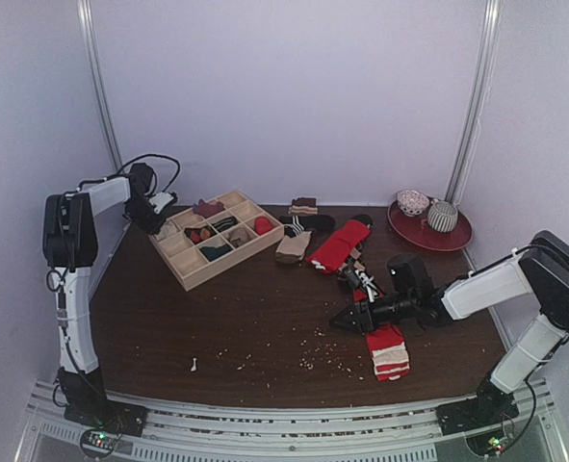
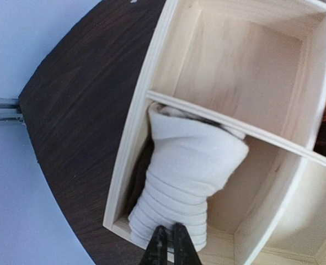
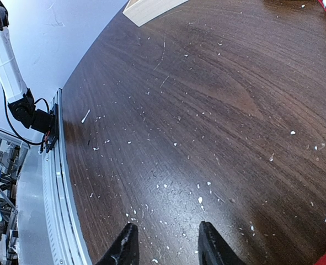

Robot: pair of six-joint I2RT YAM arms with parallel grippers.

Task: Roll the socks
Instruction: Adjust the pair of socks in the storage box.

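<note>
The left gripper (image 2: 170, 229) is closed near a white sock (image 2: 190, 165) in the tray (image 2: 132, 132), the right gripper (image 3: 168, 227) half-parted and empty.

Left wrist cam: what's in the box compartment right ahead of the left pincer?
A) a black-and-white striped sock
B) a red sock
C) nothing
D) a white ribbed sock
D: a white ribbed sock lies bunched in a compartment of the wooden organizer box, just beyond the shut left pincer.
</note>
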